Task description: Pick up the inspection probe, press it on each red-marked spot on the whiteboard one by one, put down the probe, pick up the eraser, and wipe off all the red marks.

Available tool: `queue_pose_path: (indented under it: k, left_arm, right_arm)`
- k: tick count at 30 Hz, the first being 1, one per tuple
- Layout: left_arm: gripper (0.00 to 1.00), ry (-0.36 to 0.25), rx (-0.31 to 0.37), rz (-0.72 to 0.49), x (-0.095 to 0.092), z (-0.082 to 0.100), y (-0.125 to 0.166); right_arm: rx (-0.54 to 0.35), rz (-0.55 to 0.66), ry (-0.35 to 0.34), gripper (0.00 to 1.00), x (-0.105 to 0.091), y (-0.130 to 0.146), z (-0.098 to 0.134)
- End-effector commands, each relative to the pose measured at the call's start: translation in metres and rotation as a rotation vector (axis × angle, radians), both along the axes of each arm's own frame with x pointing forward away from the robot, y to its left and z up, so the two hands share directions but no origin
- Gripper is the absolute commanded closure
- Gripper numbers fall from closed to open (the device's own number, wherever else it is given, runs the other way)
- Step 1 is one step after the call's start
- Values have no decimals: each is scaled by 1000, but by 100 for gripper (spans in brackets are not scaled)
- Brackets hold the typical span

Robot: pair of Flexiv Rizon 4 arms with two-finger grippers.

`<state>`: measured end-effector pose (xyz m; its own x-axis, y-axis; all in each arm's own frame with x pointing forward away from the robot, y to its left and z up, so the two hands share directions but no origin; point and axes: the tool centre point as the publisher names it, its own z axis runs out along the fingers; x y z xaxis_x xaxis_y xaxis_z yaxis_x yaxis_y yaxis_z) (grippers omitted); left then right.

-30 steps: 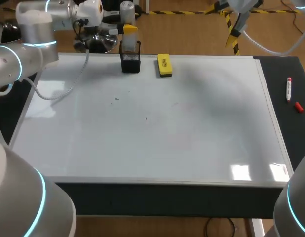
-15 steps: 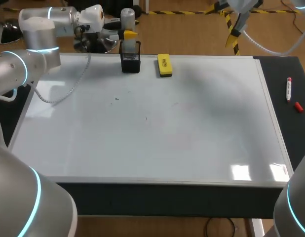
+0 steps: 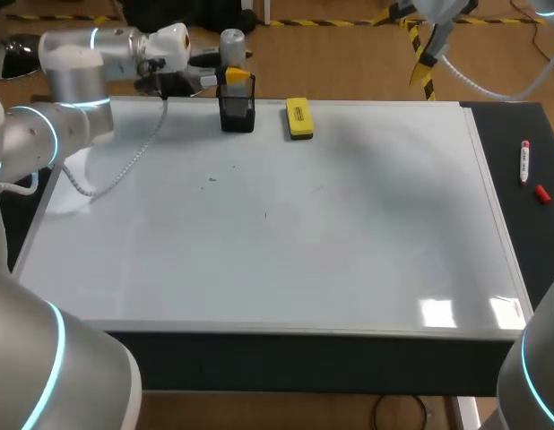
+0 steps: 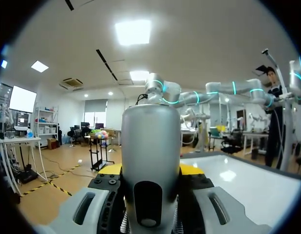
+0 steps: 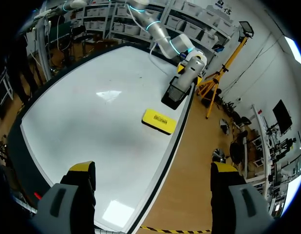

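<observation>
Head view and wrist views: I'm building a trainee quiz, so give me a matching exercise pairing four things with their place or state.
1 inspection probe
2 eraser
3 marker pen
4 right gripper

A on the whiteboard, beside the black holder
B on the dark strip beside the whiteboard
C open, empty
D held in the left gripper

Pairs: 1-D, 2-A, 3-B, 4-C
</observation>
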<state>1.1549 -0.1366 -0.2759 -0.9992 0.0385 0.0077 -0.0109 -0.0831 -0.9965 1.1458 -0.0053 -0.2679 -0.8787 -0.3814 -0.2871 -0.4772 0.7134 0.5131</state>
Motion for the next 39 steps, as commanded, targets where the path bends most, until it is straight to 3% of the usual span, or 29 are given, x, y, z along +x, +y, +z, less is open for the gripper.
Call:
queue_pose_path:
  k: [1,15,16,17,18,19,32,39]
  left_arm:
    - [100,0,-9,-30,7,-5,0]
    - [100,10,-1,-14,7,-10,1]
    - [91,10,-1,-13,7,-10,0]
    - [54,10,0,-13,6,-9,0]
    - [9,10,5,-11,6,-9,0]
    - [0,10,6,-11,6,-9,0]
    - [0,-1,2,2,3,0,2]
    - [0,-44,35,52,1,13,16]
  right_arm:
    - [-5,2,1,0,1,0,1]
    - [-5,2,1,0,1,0,1]
    - [-5,2,1,0,1,0,1]
    - [-5,2,1,0,1,0,1]
    - [-5,2,1,0,1,0,1]
    - [-5,2,1,0,1,0,1]
    - [-5,2,1,0,1,0,1]
    - [-5,2,1,0,1,0,1]
